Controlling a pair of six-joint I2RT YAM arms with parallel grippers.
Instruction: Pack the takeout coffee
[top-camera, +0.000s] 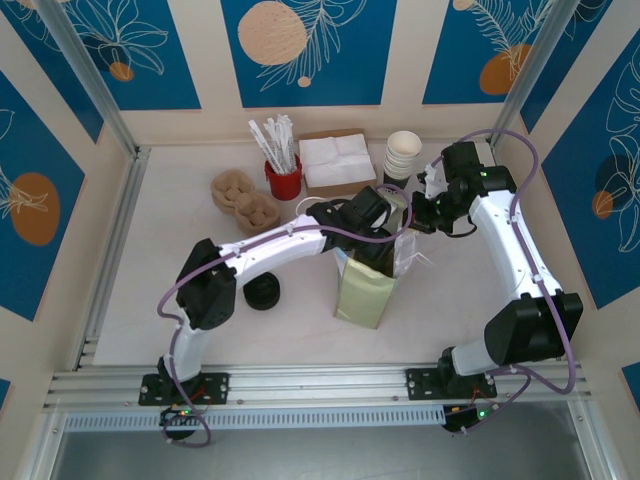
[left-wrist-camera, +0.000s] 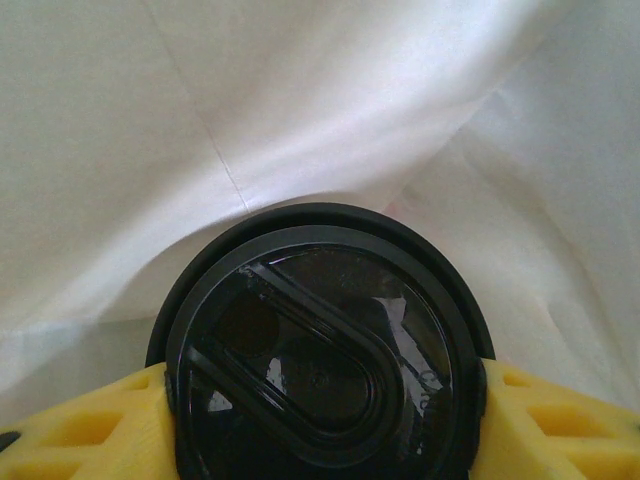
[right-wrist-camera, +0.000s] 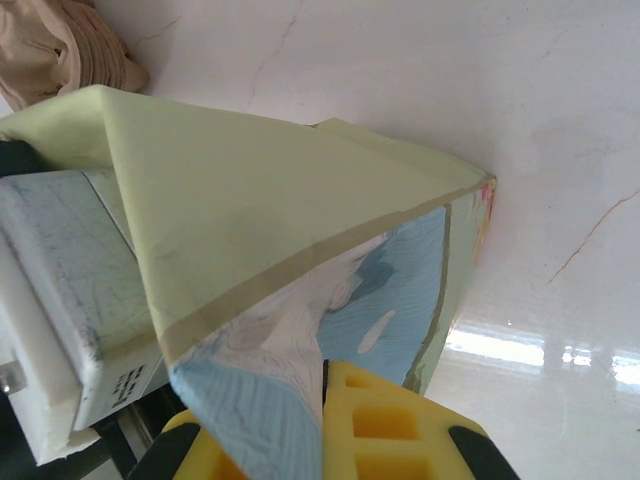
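Centre of top view: left hand (left-wrist-camera: 320, 430) clamped round black-lidded takeout coffee cup (left-wrist-camera: 315, 340), deep inside upright pale green paper bag (top-camera: 365, 292). Right of it: right hand (right-wrist-camera: 320, 440) pinches bag rim, probably keeping mouth open.

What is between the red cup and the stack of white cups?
A pile of white napkins lies between the red cup and the white cups. The top view shows it.
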